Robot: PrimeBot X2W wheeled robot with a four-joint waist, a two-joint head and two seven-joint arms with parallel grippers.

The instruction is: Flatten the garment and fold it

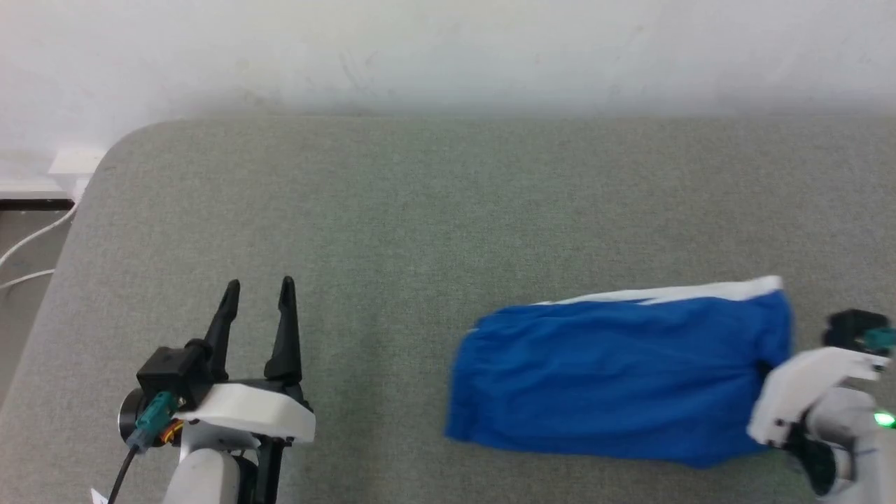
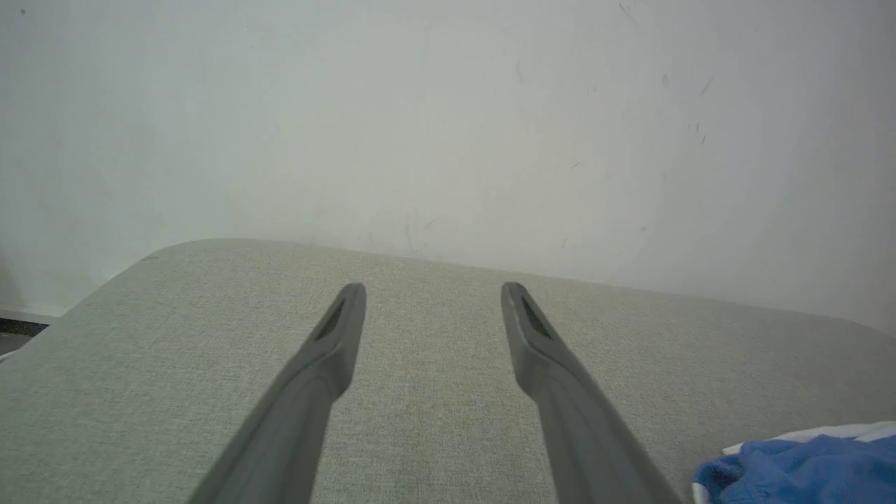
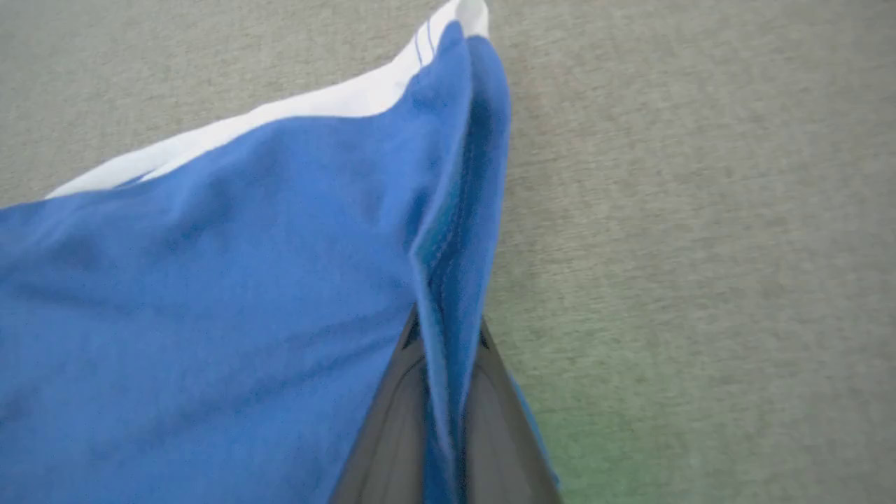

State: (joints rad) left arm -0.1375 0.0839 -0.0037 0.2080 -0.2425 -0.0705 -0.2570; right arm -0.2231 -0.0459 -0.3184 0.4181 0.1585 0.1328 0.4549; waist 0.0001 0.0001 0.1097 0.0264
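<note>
1. From the head, we see the garment [image 1: 616,378] lying right of centre on the grey-green surface [image 1: 420,210]. Our left gripper [image 1: 259,282] stands well apart from it, fingers spread; our right gripper [image 1: 770,371] meets its right end.
2. At the left wrist, our fingers gape over the surface, with a blue corner at lower right.
3. At the right wrist, our fingers pinch a fold of the garment's edge.

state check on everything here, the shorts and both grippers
blue shorts, lying on the grey-green table, lightly wrinkled, white band along the far edge, edge on the robot's right pinched
right gripper, shut on that edge of the shorts
left gripper, open, holding nothing, apart from the shorts
</note>
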